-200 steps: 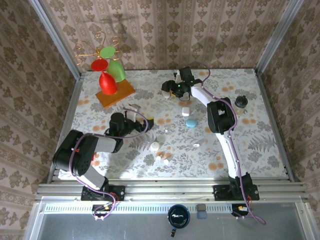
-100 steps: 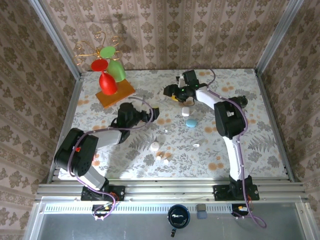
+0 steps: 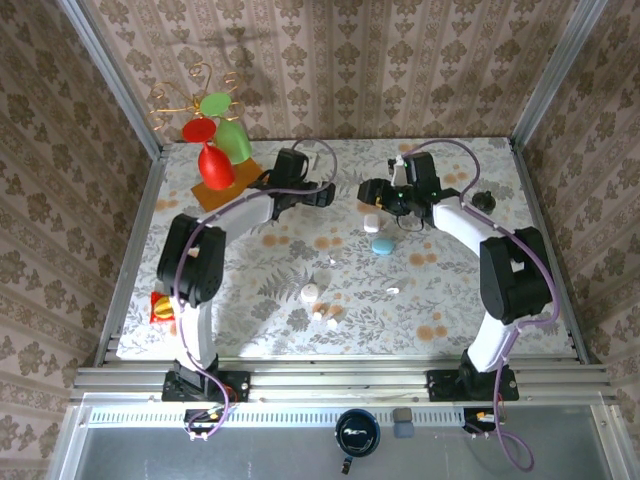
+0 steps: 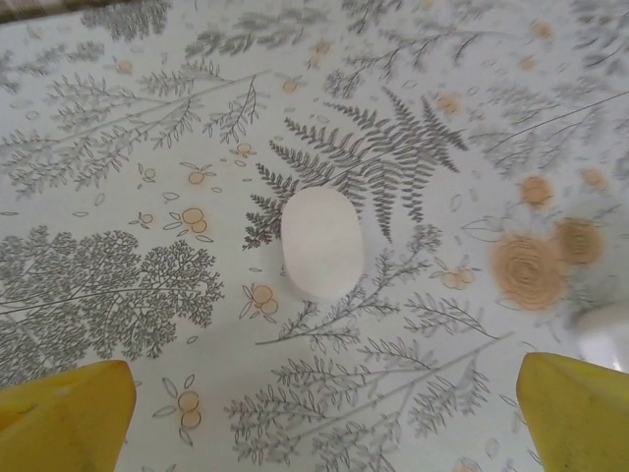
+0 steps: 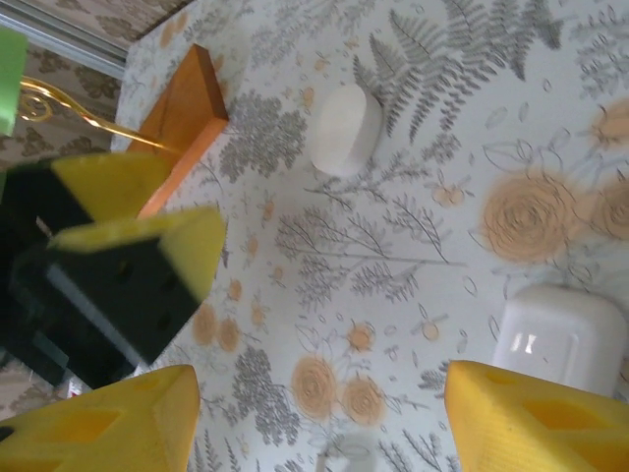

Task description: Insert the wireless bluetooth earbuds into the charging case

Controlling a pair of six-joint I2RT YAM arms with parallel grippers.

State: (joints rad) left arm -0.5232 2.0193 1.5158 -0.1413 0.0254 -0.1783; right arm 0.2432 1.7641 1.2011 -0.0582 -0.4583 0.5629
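Left pincer (image 4: 319,413): spread wide, empty, white oval case (image 4: 322,241) just ahead; right pincer (image 5: 334,413): parted, empty; earbuds (image 3: 332,323) loose on table (image 3: 250,290), much nearer the front edge than both.

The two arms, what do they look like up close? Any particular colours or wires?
The left arm and right arm are built alike: white tube-like links joined by chunky black joints, with a thin purple cable looping along each. The left end effector and right end effector are black, each with two wedge-shaped yellow fingers.
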